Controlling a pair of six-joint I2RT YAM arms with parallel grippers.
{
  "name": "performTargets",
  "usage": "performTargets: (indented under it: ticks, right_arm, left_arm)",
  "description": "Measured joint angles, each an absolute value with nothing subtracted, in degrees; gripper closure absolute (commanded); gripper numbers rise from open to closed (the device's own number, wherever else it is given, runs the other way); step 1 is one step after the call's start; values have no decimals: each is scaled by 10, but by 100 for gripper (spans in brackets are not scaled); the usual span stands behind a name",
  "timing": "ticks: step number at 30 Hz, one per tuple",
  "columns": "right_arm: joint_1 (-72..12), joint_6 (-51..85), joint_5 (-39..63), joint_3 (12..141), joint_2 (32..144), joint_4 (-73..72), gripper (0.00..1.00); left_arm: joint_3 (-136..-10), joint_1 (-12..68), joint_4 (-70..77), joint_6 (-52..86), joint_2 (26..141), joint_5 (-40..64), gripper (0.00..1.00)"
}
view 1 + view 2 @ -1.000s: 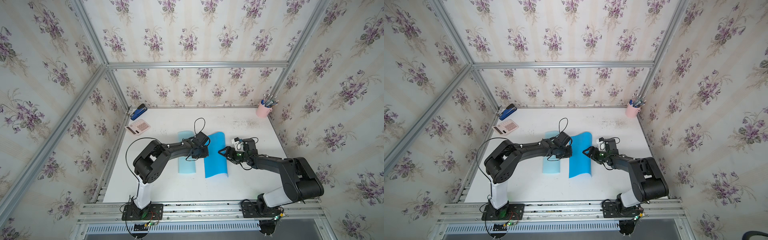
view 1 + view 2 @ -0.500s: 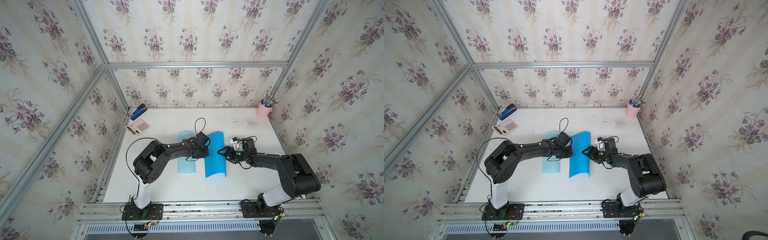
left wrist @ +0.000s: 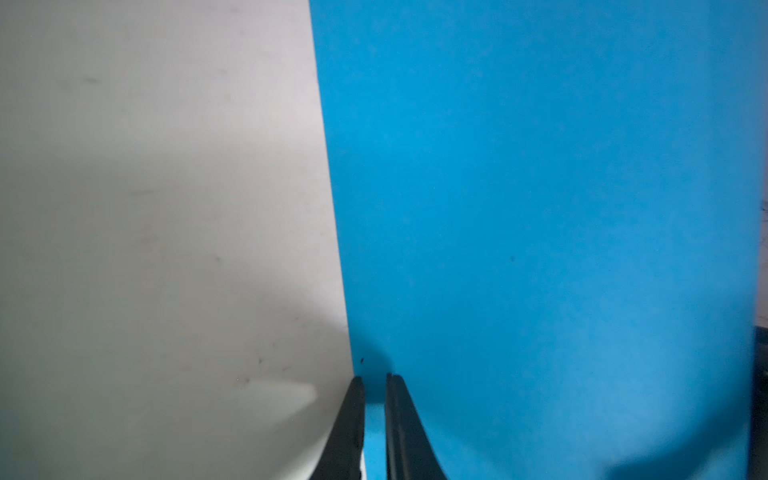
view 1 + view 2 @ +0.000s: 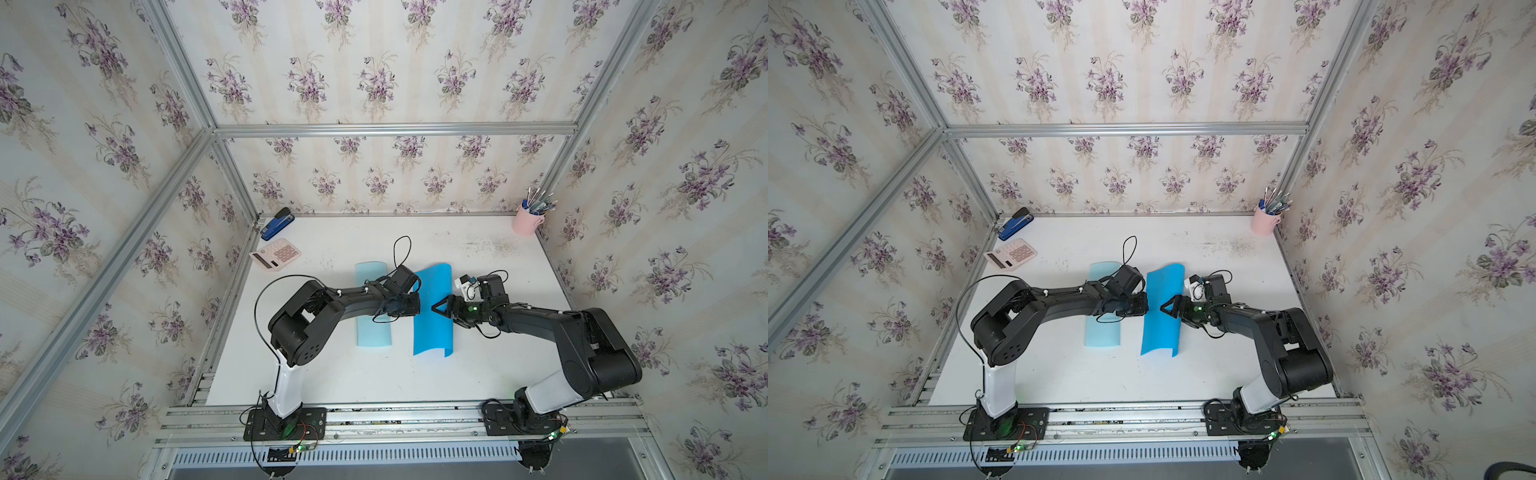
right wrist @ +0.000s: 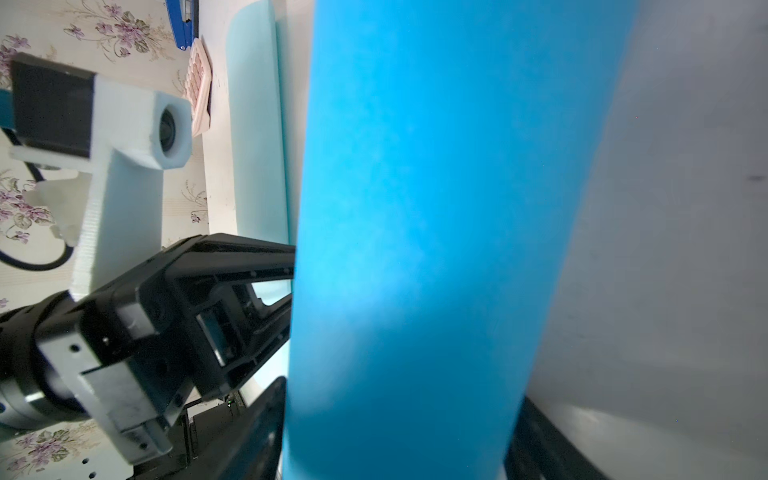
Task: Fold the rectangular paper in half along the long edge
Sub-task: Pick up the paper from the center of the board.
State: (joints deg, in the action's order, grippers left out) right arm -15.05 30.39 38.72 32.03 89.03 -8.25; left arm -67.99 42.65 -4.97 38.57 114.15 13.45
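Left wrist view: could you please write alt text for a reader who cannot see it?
A bright blue paper sheet covers over half the frame, white table beside it. The black left gripper is closed on the sheet's edge.

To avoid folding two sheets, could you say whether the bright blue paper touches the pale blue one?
Apart: in both top views white table shows between the bright blue paper and the pale blue paper.

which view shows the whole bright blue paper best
A top view: the blue paper shows end to end, its near end bowed up. Both wrist views show only a close-up stretch of it, ends cut off.
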Motion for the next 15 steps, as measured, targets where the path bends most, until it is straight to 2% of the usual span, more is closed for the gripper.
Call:
performTargets:
  ticks: [15]
  right_arm:
    - [-173,285,386,328,904,-81,28]
  left_arm:
    - [-645,427,32,379,1141,178,87]
